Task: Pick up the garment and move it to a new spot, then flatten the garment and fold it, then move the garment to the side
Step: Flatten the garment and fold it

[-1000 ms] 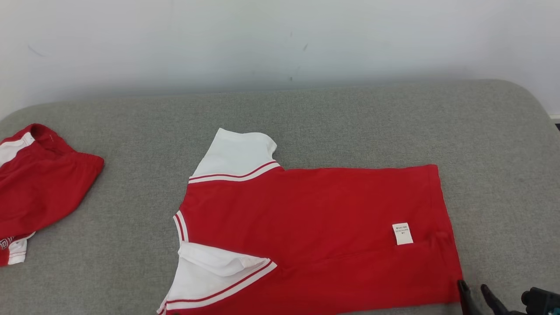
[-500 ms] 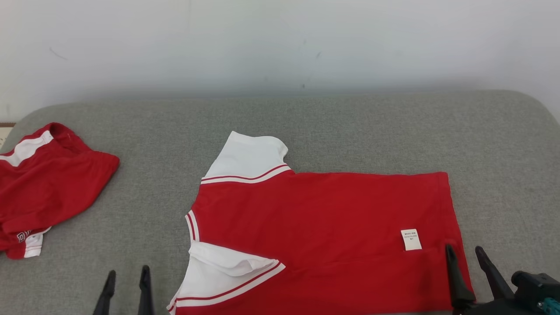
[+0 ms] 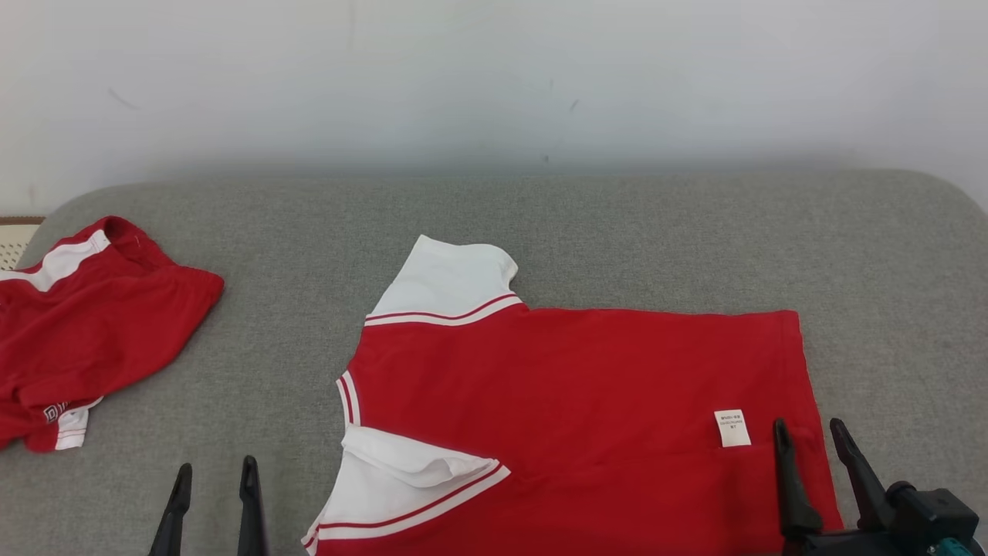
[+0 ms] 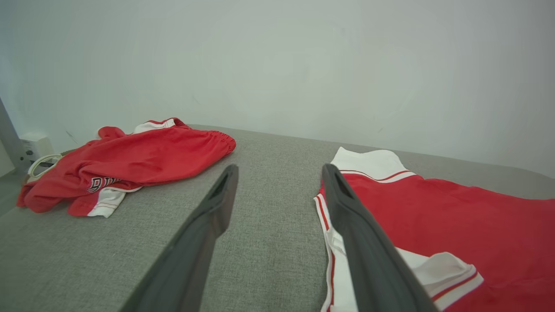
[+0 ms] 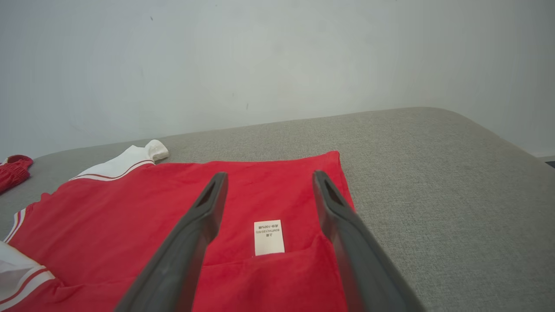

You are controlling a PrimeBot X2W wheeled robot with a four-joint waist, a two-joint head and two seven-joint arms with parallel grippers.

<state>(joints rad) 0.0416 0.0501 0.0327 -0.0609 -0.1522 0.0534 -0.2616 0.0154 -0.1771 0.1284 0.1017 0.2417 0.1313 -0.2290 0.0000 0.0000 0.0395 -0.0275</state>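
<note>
A red shirt [image 3: 571, 409] with white sleeves lies spread on the grey cushion, collar toward the left, and it carries a white care label [image 3: 732, 428]. Its near sleeve [image 3: 401, 479] is folded inward; the far sleeve [image 3: 448, 279] lies flat. My right gripper [image 3: 809, 431] stands open above the hem, near the label [image 5: 269, 238], with nothing between its fingers. My left gripper [image 3: 214, 475] is open over bare cushion left of the collar, and the shirt [image 4: 455, 225] lies to its right. The right wrist view has the shirt [image 5: 151, 203] under and ahead of the fingers.
A second red and white garment [image 3: 85, 324] lies crumpled at the cushion's left end, also in the left wrist view as a heap [image 4: 130, 160]. The grey cushion [image 3: 617, 232] runs back to a pale wall. A white socket and cable [image 4: 37, 149] sit at the far left.
The head camera has shifted, sliding the whole scene down and to the right. Both grippers have risen into view, the right one advancing over the shirt's hem toward the label.
</note>
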